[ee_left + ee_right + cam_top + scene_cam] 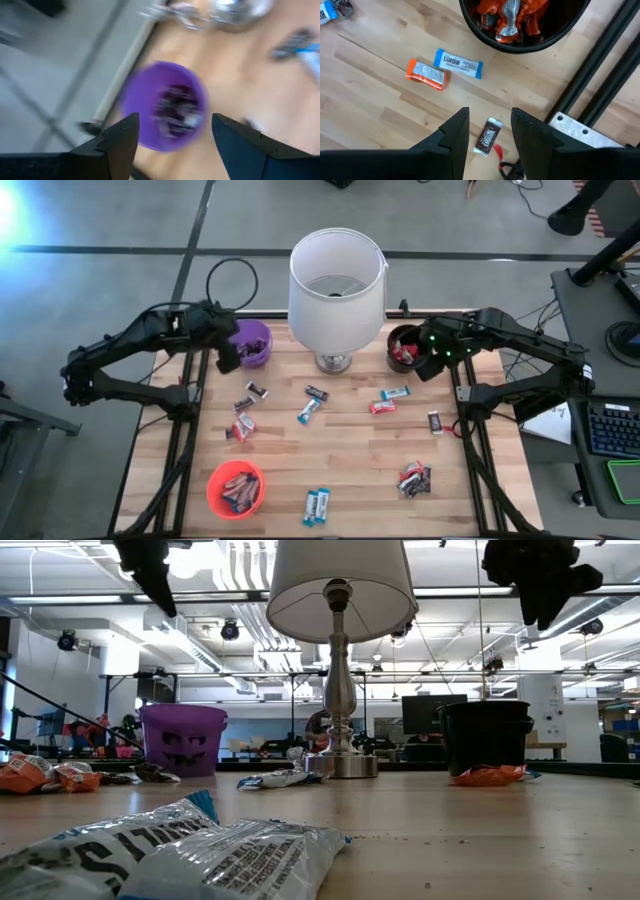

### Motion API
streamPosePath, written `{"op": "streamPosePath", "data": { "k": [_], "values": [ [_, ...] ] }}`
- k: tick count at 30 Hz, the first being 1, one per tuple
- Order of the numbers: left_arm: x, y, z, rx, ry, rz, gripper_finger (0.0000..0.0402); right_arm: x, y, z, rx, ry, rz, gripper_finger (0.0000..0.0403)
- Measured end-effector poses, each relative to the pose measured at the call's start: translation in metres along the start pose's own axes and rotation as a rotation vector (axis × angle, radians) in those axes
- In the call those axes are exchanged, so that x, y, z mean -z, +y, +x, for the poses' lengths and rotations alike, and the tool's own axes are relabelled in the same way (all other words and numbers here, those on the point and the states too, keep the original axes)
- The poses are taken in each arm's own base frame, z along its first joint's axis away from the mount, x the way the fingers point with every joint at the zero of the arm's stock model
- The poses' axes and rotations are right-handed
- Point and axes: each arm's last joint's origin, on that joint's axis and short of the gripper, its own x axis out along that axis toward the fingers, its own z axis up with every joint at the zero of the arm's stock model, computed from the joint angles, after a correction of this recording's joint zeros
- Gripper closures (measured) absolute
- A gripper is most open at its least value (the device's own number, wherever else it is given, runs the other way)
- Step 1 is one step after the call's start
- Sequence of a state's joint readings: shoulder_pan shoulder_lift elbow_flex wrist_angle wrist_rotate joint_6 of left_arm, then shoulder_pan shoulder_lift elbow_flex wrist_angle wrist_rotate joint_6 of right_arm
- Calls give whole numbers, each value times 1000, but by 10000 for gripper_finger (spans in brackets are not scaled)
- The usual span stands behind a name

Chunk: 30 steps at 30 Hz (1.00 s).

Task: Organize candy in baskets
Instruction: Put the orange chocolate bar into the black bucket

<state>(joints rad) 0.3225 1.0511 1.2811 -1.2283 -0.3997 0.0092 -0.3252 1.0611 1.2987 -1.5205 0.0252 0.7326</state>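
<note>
1. Hovering at about 10 o'clock of the table, the left gripper hangs just beside the purple basket; its fingers stand wide apart with nothing between them, and the left wrist view shows the purple basket below them with dark wrappers inside.
2. Sitting at about 2 o'clock of the table, the right gripper hangs beside the black basket, which holds red-orange candy; its fingers are partly spread and grip nothing.
3. Between those fingers in the right wrist view, a dark brown bar lies on the wood; a blue-and-white bar and an orange bar lie touching each other, near the black basket.
4. A white-shaded lamp stands at 12 o'clock, between the purple and black baskets.
5. The orange basket sits at about 7 o'clock with several bars in it.
6. Loose candy is scattered over the middle: a cluster at about 9 o'clock, two blue-and-white bars at 6 o'clock, and a small pile at about 4 o'clock.
</note>
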Motion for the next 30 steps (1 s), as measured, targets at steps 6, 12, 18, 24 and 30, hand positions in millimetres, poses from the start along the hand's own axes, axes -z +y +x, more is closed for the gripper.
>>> {"op": "streamPosePath", "data": {
  "k": [6,12,18,24,30],
  "values": [
    [26,-14,11,271,79,-93,170,0,0,0,1,0,0,266],
    [46,-24,21,459,174,-204,168,0,0,0,3,-3,0,266],
    [52,-28,24,512,194,-196,152,-1,-1,0,44,-40,0,266],
    [60,-41,38,600,236,-13,147,-1,-1,0,47,-42,8,266],
    [66,-62,59,630,274,63,147,-1,-1,0,35,-33,61,266]
  ]
}}
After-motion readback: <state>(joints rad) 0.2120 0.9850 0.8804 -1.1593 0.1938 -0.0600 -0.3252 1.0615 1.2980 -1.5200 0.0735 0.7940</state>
